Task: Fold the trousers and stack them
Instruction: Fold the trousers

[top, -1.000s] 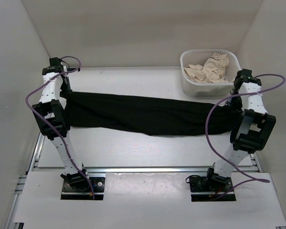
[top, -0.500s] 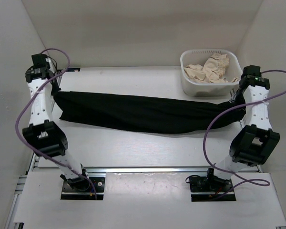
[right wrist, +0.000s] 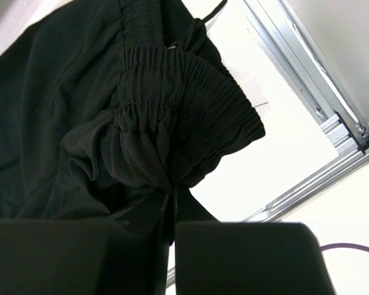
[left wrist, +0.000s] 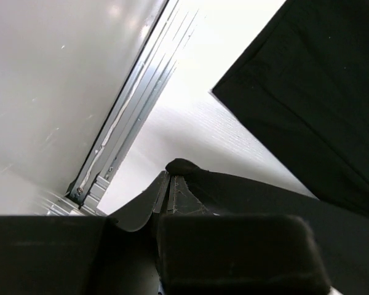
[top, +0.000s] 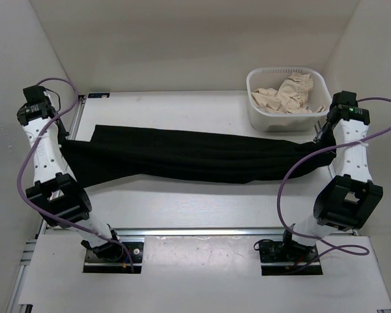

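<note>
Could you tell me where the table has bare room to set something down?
Bare: the far strip between the trousers and back wall, left of the white basket; the near strip between trousers and rail. Crowded: the basket's corner.

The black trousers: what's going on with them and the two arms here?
The two arms hold the trousers pulled out long across the table, one at each end. The left gripper is shut on the cloth at the left end, and the right gripper pinches it just below the gathered elastic waistband. The trousers are at full length, not yet folded end to end. A white basket of beige clothes sits at the far right.
</note>
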Robot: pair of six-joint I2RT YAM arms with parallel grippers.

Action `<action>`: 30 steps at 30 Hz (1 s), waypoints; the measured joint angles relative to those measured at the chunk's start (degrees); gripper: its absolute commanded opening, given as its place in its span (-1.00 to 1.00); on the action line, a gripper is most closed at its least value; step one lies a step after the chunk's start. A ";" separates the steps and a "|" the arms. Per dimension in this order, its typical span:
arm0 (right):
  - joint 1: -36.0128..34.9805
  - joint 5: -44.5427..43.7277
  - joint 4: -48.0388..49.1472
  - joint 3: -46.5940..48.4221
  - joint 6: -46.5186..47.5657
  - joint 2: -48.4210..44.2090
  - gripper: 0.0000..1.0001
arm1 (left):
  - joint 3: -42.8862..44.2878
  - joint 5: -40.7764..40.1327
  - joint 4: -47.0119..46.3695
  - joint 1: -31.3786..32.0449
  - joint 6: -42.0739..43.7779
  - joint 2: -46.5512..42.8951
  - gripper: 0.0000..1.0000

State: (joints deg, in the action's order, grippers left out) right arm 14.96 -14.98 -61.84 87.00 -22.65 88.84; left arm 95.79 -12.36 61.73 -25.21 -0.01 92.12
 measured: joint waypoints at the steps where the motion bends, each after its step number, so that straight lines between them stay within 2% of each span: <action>1: 0.00 0.04 0.02 -0.15 0.22 -0.07 -1.00 | 0.33 0.13 0.09 0.15 0.00 0.44 -0.70; 7: 0.00 1.07 -0.22 -0.17 0.72 0.83 -1.00 | 6.82 0.13 1.25 2.23 0.02 8.74 -0.70; 14: 0.00 2.14 0.09 6.88 1.05 13.79 -1.00 | 23.74 -1.18 0.92 5.62 0.02 27.85 -0.70; 20: -0.04 3.06 0.52 13.35 1.64 25.81 -1.00 | 28.41 -2.64 0.85 8.50 0.02 38.95 -0.70; 25: -0.04 2.86 0.35 17.31 1.90 30.86 -0.95 | 30.47 -3.89 -0.04 9.70 0.02 44.72 -0.70; 27: -0.02 2.56 0.13 18.34 1.92 31.36 -0.82 | 30.75 -4.39 -0.94 10.03 0.04 45.79 -0.70; 28: -0.02 2.38 0.09 18.75 1.90 31.50 -0.68 | 30.84 -4.66 -1.22 10.08 0.02 46.05 -0.70; 29: 0.00 2.21 0.11 19.17 1.84 31.54 -0.25 | 30.91 -4.81 -1.60 10.12 0.02 46.21 -0.70; 30: 0.02 1.90 0.11 19.45 1.88 31.58 0.00 | 30.91 -4.92 -2.08 10.23 0.02 46.27 -0.64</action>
State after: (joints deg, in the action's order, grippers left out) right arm 14.98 -13.08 -61.73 106.45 -20.78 120.42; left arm 126.69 -17.28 59.66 -14.98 0.01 138.39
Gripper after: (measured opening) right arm 0.310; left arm 0.151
